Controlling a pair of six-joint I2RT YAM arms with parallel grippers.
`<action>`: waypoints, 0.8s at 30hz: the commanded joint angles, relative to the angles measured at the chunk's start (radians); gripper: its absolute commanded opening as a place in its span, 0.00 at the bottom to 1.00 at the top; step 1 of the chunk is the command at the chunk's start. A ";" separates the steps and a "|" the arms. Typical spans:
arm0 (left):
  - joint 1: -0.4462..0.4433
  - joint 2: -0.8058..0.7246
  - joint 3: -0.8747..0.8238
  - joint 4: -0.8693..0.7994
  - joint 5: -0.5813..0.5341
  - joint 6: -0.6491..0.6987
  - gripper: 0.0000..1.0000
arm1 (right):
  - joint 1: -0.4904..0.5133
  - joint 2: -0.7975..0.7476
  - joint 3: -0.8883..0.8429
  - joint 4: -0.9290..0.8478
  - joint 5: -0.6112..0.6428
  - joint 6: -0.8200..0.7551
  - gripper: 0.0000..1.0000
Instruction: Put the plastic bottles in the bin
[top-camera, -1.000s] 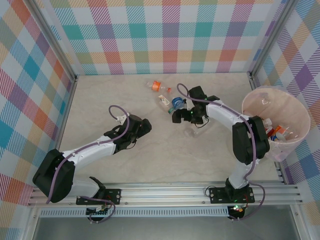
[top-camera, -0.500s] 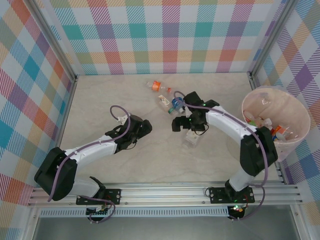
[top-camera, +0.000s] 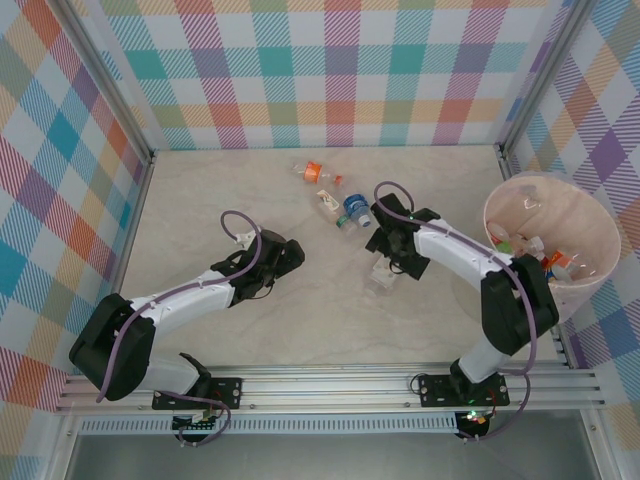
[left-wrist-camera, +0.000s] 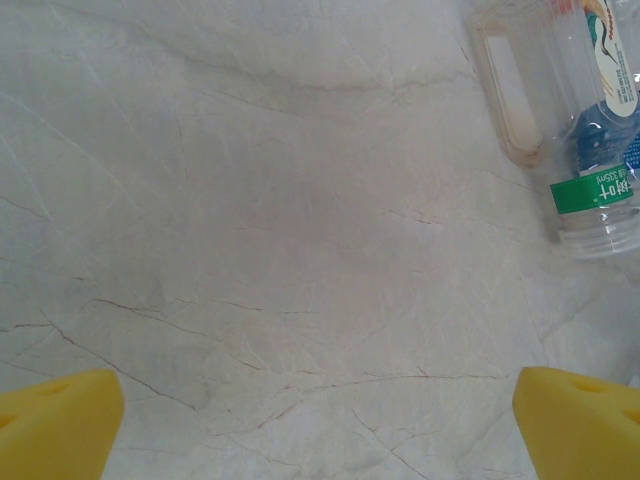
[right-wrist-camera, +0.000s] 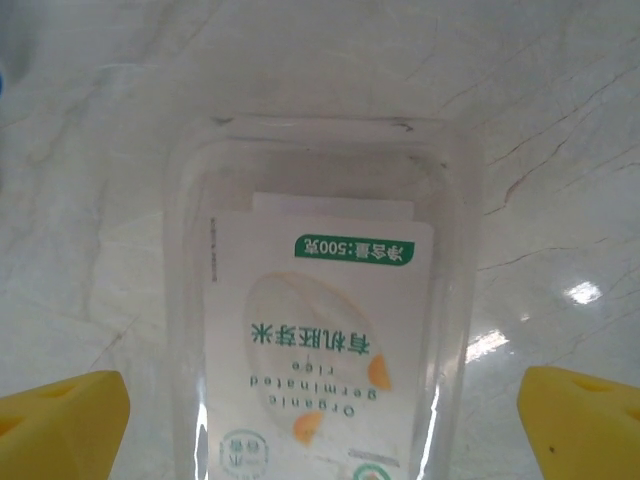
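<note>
Step in hand: approach for pick-up of one bottle. Right gripper (right-wrist-camera: 320, 420) sits over a clear bottle (right-wrist-camera: 320, 300) with a white label carrying a green band. This bottle lies flat on the table (right-wrist-camera: 560, 120), left of the bin (top-camera: 548, 178) and well apart from it.

Claw state, right: jaws at full spread, one yellow fingertip (right-wrist-camera: 60, 410) on either side of the bottle body. Bare table shows between each tip and the plastic. No contact that I can see; nothing held.

Claw state, left: left gripper (left-wrist-camera: 320, 420) likewise wide open and empty, over bare table, further left of the bin than the right one. Blue-labelled bottle (left-wrist-camera: 598, 185) lies ahead of it and off to one side, not between its tips.

Task count, judged: several bottles (top-camera: 550, 262) lie inside the bin against its near-left wall. Outside it, besides the clear bottle, three lie in a loose group further left of the bin: orange-capped bottle (top-camera: 312, 172), white-labelled bottle (top-camera: 328, 200) and the blue-labelled bottle. Task partly done.

Next move, judged: lower, close squarely across the body of the clear bottle, lift, carry it over the bin rim, release. Risk: thin smooth plastic may roll or squirm out as the jaws shut, so grip at mid-label.
</note>
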 joint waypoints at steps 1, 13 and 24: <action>0.008 -0.004 0.010 0.006 -0.013 0.020 1.00 | 0.001 0.043 0.045 -0.011 0.011 0.085 1.00; 0.008 -0.011 0.011 -0.007 -0.025 0.027 1.00 | 0.001 0.197 0.081 0.032 -0.038 -0.011 1.00; 0.008 -0.024 0.027 -0.012 -0.006 0.035 1.00 | -0.001 0.051 -0.016 0.175 -0.008 -0.161 0.74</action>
